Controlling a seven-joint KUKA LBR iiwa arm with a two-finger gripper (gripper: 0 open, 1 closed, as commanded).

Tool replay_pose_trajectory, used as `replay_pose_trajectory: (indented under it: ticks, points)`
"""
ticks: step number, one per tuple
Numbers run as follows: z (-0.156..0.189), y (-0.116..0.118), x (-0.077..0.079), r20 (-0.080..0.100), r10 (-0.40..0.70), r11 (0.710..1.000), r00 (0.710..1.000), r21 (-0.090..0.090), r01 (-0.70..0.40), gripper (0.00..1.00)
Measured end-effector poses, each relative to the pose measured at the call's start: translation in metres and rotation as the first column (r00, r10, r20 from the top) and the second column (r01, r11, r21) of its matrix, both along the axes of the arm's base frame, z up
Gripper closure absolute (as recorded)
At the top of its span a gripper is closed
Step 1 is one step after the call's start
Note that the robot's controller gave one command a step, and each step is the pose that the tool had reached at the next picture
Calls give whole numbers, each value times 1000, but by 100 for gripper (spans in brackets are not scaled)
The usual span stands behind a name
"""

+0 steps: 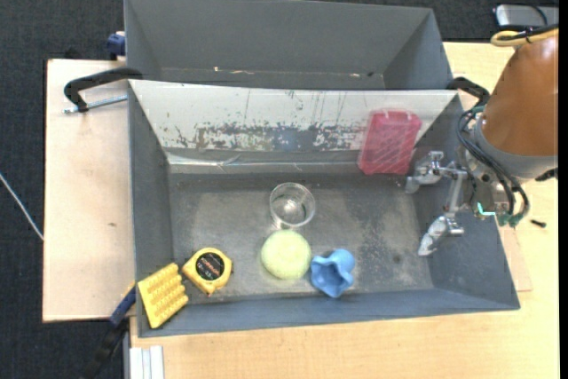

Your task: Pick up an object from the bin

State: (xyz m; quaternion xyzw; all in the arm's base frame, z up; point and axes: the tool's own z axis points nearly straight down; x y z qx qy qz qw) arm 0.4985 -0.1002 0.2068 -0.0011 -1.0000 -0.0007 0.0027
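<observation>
The gripper hangs over the right-hand slope of the bin, its two fingers spread apart with nothing between them, so no object has been taken yet. The step in hand looks like choosing a target and lining up on it. Nearest is the pink ridged slab, which leans upright against the back wall just beside the upper finger. It is probably an awkward first choice, because the wall behind it leaves little room for a finger to slip in. The other things lie well apart from the gripper on the bin floor. A clear cup stands in the middle, and a pale yellow-green ball lies just in front of it. A crumpled blue thing touches or nearly touches the ball's right side. A yellow tape measure and a yellow ridged block sit in the front left corner. To do this well, the arm should centre the open fingers over one thing alone. The blue thing is the nearest on the floor and looks soft. The fingers should straddle its narrow width, turned so that neither one strikes the ball on the way down.
</observation>
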Motion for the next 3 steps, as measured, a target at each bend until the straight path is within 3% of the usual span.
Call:
replay_pose_trajectory:
  ticks: [1,2,3]
  points:
    - [4,0,2,8,2,1000,1000,-1,-2,0]
    - [-63,33,3,12,-41,999,999,-1,41,0]
    - [-117,63,1,6,199,980,980,-1,-199,0]
